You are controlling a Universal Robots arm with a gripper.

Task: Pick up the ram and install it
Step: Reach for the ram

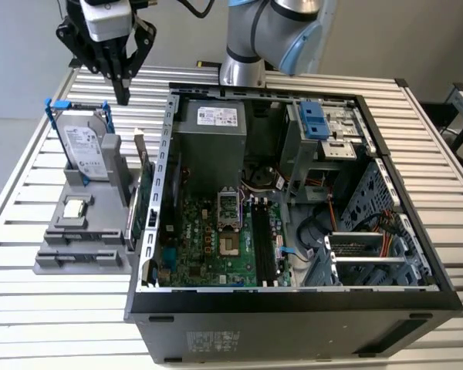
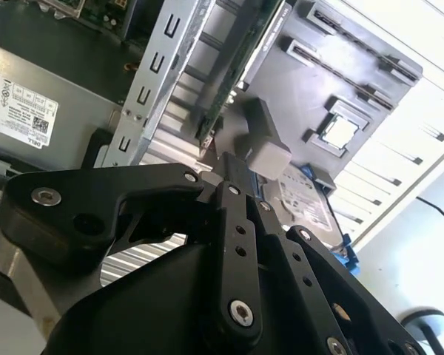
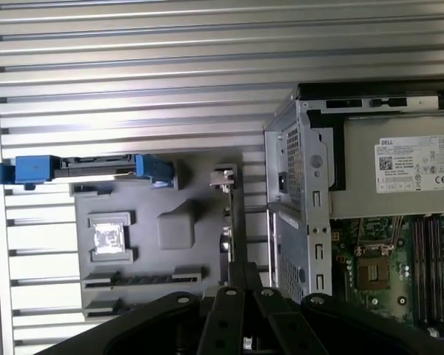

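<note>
My gripper (image 1: 123, 94) hangs at the back of the exterior view's left, high above the right side of the grey parts fixture (image 1: 77, 262). Its black fingers point down and meet at the tips, shut on nothing, as the second wrist view confirms at the gripper (image 2: 233, 164). The ram stands on edge in the long holders at the front of the fixture. Black memory slots (image 1: 262, 240) run along the green motherboard inside the open computer case (image 1: 293, 304).
On the fixture stand a silver hard drive with blue clips (image 1: 86, 150), a square chip (image 1: 76, 206) and a green expansion card (image 1: 143, 204) on edge beside the case wall. The arm's base (image 1: 243, 69) is behind the case. Bare slatted table (image 3: 133, 81) surrounds the fixture.
</note>
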